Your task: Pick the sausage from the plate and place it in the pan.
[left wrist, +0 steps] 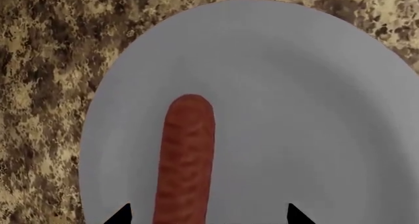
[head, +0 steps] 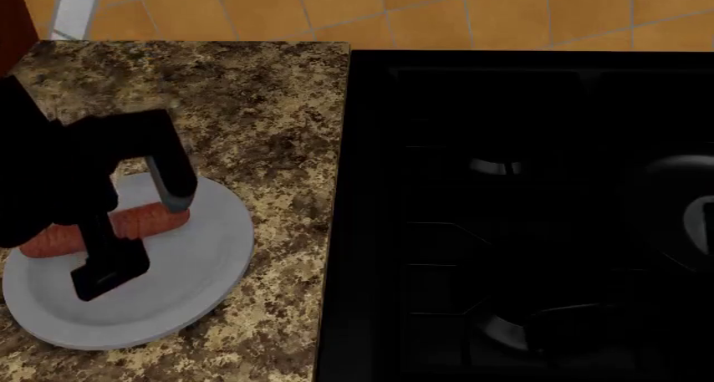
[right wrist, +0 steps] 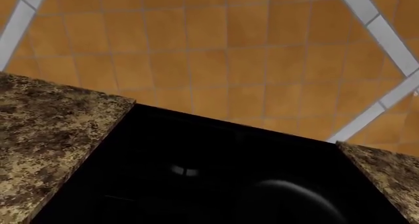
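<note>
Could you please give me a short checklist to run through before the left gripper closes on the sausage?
1. Sausage lying on the plate: ok.
2. Left gripper open: ok, its fingers stand apart in the head view.
3. Sausage between the fingers: ok, though in the left wrist view it sits nearer one fingertip than the other.
4. Fingers low enough to grip the sausage body: cannot tell, depth is unclear in both views.
5. Pan ready as target: cannot tell, the stovetop is very dark and only a faint rounded shape shows at its right edge.
6. Right gripper out of the way: cannot tell, not in view.
</note>
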Available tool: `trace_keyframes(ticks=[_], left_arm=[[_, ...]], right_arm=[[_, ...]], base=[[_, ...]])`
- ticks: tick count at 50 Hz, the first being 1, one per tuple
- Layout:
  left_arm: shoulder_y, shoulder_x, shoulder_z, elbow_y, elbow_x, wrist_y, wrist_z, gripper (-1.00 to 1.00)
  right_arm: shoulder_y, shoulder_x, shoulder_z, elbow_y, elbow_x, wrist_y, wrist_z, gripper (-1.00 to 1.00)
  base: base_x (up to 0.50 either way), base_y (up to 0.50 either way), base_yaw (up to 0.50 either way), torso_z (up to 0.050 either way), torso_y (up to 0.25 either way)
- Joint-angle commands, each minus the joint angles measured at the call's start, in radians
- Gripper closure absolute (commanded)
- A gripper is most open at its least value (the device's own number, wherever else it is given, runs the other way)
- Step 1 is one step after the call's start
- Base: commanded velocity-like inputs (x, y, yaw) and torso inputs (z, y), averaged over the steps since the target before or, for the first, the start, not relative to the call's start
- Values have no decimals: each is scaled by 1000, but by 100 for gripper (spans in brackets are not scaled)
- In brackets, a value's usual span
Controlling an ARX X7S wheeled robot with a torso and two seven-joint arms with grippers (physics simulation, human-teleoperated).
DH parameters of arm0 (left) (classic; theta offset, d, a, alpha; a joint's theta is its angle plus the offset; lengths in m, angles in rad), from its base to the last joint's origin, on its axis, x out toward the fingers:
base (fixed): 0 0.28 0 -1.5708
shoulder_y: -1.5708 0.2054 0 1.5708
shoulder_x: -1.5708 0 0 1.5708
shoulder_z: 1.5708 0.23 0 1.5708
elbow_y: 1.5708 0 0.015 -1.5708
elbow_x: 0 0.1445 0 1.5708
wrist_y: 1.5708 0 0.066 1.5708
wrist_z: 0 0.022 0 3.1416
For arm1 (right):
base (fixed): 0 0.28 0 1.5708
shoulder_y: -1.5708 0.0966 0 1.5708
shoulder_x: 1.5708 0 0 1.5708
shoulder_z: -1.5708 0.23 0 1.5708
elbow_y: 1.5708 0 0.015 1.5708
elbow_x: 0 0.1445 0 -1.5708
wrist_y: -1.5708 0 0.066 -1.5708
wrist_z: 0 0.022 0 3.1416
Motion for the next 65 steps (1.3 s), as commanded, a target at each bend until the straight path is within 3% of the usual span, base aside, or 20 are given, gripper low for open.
trace_keyframes(ticks=[1, 21, 35, 55, 56, 65], left_arm=[[6, 16, -5, 0, 46, 0, 8, -100], [9, 12, 13, 0, 47, -37, 2, -100], [8, 23, 77, 0, 54, -102, 41, -100], [8, 23, 77, 0, 54, -102, 41, -100], [8, 23, 77, 0, 54, -102, 41, 100], [8, 23, 77, 0, 54, -102, 41, 100]], right_arm=[[-25, -16, -13, 16, -72, -32, -50, -100], [-64, -25, -99, 69, -200, -126, -117, -100], [-73, -17, -95, 77, -192, -123, -108, -100], [-103, -24, -113, 103, -230, -159, -113, -100], [-101, -24, -112, 102, -228, -159, -112, -100], [-113, -18, -93, 90, -211, -155, -100, -100]], base=[[0, 0, 0, 0, 0], [0, 0, 0, 0, 0], [0, 0, 0, 0, 0], [0, 0, 0, 0, 0], [0, 0, 0, 0, 0], [-1, 0, 1, 0, 0]])
